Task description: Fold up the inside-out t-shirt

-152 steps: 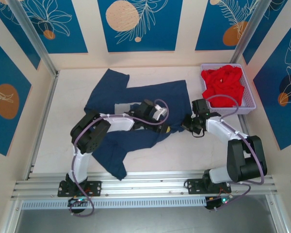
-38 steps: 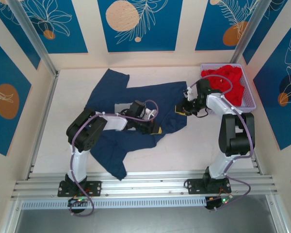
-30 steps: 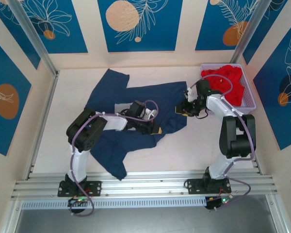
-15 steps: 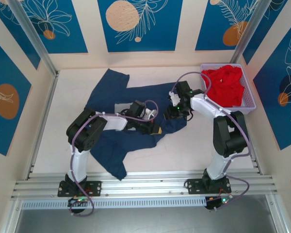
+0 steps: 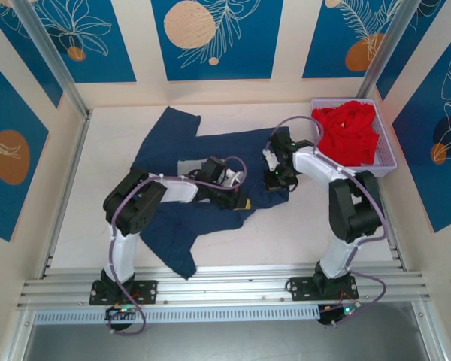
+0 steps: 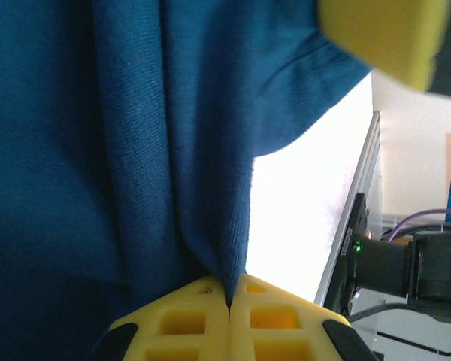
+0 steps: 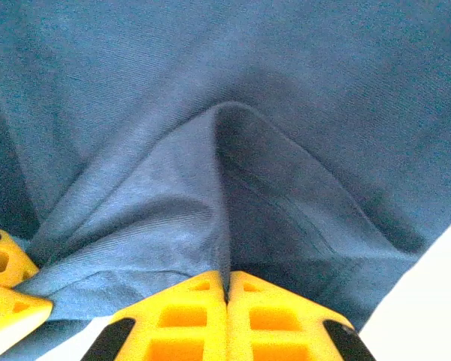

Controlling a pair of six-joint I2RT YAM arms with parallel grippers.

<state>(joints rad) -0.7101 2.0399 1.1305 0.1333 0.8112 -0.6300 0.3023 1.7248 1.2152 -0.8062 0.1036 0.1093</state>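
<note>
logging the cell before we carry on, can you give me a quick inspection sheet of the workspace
surface: white table, t-shirt across its middle
job's things: navy t-shirt crumpled, not yet folded
clutter: red garment in a lilac basket, far right corner
end effectors: left end effector shut on a t-shirt fold; right end effector shut on a t-shirt fold
cables: purple cables looped along both arms
surroundings: blue leaf-patterned wall panels; metal rail at near edge

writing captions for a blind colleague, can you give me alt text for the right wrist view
The right gripper, its yellow fingers shut together at the bottom edge, pinches a raised fold of the dark navy t-shirt. The cloth spreads above it in soft creases, with a sliver of white table at the lower right.
</note>
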